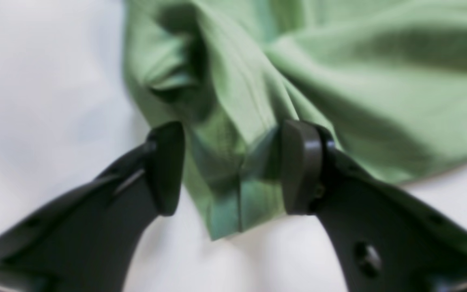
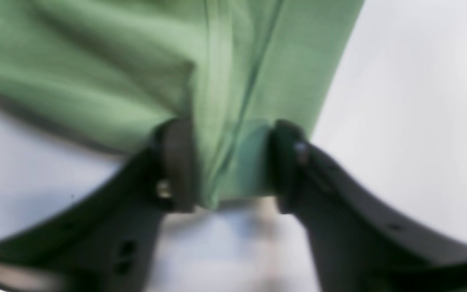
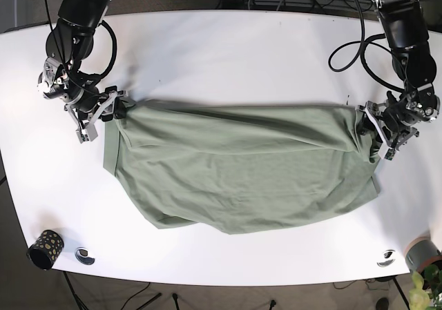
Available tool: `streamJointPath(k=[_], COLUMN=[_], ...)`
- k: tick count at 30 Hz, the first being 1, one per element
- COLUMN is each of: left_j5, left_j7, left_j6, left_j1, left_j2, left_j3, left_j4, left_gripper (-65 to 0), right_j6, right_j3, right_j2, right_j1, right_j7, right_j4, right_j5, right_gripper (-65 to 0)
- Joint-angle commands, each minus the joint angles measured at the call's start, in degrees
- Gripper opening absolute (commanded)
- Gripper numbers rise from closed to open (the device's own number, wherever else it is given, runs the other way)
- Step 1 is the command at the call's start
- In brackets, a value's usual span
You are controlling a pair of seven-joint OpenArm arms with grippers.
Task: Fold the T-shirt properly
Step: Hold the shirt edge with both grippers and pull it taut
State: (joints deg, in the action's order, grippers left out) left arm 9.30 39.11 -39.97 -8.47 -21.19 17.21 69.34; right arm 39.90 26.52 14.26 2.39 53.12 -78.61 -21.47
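Note:
The green T-shirt (image 3: 242,172) lies spread across the white table (image 3: 228,47), with a fold line running between the two arms. My left gripper (image 3: 376,127) is at the shirt's right end in the base view. In the left wrist view its jaws stand apart (image 1: 233,168) around a bunched corner of the shirt (image 1: 225,194), not pressed together. My right gripper (image 3: 110,110) is at the shirt's left end. In the right wrist view its jaws also stand apart (image 2: 233,166), with a flat strip of the shirt (image 2: 225,162) filling the gap.
A dark patterned cup (image 3: 45,248) and a small round disc (image 3: 85,255) sit at the table's front left. Another disc (image 3: 386,257) and a grey pot with a plant (image 3: 421,255) are at the front right. Cables (image 3: 345,47) hang by the far arm.

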Motion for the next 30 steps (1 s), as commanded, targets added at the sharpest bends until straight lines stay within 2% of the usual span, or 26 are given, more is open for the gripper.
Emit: streamJointPath(k=[1, 5, 7, 8, 14, 20, 30], left_j5=[-0.8, -1.3, -1.2, -1.2, -1.1, -1.2, -1.2], left_j7=[-1.3, -1.3, -1.3, -1.1, -0.3, 7.4, 8.0], left_j6=[0.0, 0.0, 0.0, 0.0, 0.0, 0.0, 0.0], left_j1=[-1.2, -1.2, -0.8, -0.8, 2.5, 7.3, 18.4], left_j2=[-0.2, -0.1, -0.1, -0.1, -0.1, 0.0, -0.1], left_j3=[0.4, 0.6, 0.7, 0.8, 3.3, 8.2, 14.0], left_j4=[-1.3, -3.5, -3.7, -3.5, 0.5, 8.6, 16.8], left_gripper=[-37.5, -52.8, -63.3, -65.0, -65.0, -65.0, -65.0], right_j6=[0.1, 0.1, 0.1, 0.1, 0.1, 0.1, 0.1], right_j3=[0.0, 0.0, 0.0, 0.0, 0.0, 0.3, 0.3], right_j2=[0.6, 0.6, 0.7, 0.7, 1.1, 1.2, 1.2], right_j1=[0.9, 1.0, 1.0, 1.0, -0.2, -4.7, -16.5], right_j7=[-0.3, -0.3, -0.3, -0.3, 0.0, 2.2, 4.1], right_j4=[-0.7, -0.7, -1.0, -1.1, -4.8, -12.3, -23.3], right_j5=[-0.7, -0.7, -0.7, -0.7, -1.2, -1.2, -1.3], right_gripper=[-51.4, -63.6, -65.0, -65.0, -65.0, -65.0, -65.0])
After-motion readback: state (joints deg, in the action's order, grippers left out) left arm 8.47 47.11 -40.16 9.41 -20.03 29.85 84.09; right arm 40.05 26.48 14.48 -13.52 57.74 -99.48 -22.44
